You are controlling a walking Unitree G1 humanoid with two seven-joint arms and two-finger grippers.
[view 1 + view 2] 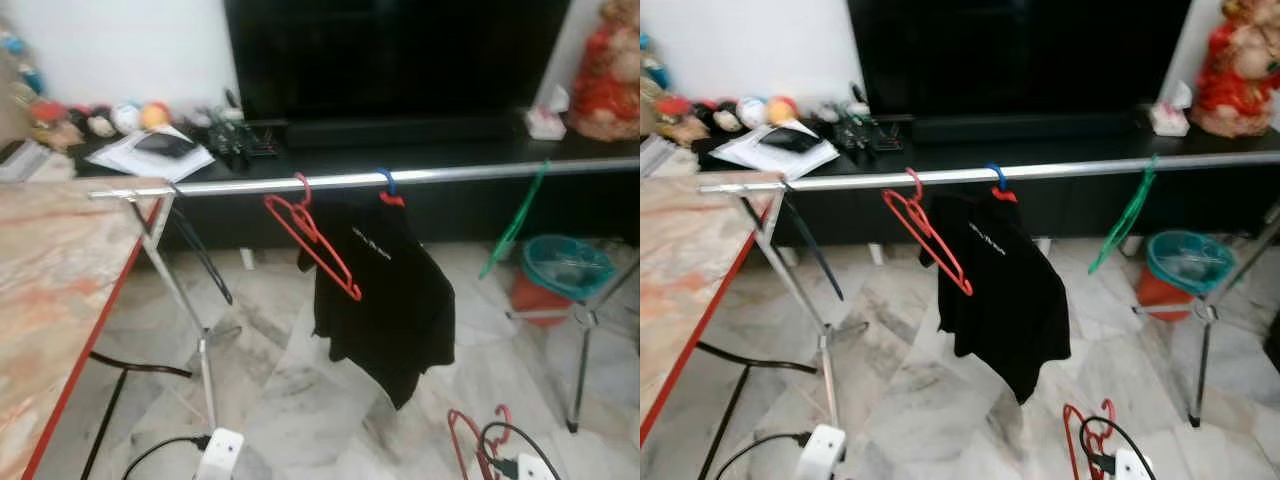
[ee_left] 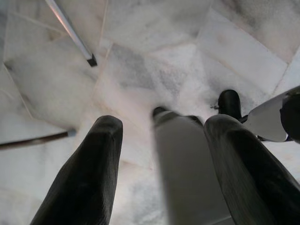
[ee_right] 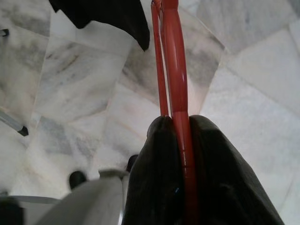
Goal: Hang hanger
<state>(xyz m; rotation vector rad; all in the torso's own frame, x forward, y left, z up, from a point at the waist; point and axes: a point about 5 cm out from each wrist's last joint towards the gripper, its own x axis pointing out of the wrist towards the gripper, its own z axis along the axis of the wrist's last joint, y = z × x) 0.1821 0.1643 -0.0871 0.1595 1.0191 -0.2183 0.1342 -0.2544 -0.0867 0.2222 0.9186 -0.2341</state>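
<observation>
The right gripper (image 3: 180,140) is clamped tight on a red hanger (image 3: 174,70), held low over the marble floor (image 3: 79,84), below the rail (image 1: 420,178). Another red hanger (image 1: 310,235) and a black shirt (image 1: 385,290) hang from that rail. The left gripper (image 2: 161,136) is spread, holding nothing.

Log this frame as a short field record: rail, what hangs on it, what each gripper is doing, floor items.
rail: silver rail across the front of a dark TV console
on rail: empty red hanger, black shirt on a blue-hooked hanger, green hanger, tilted
right gripper: shut on a red hanger, low over the floor
left gripper: open, holding nothing
floor: marble tiles, teal-lined bin
</observation>
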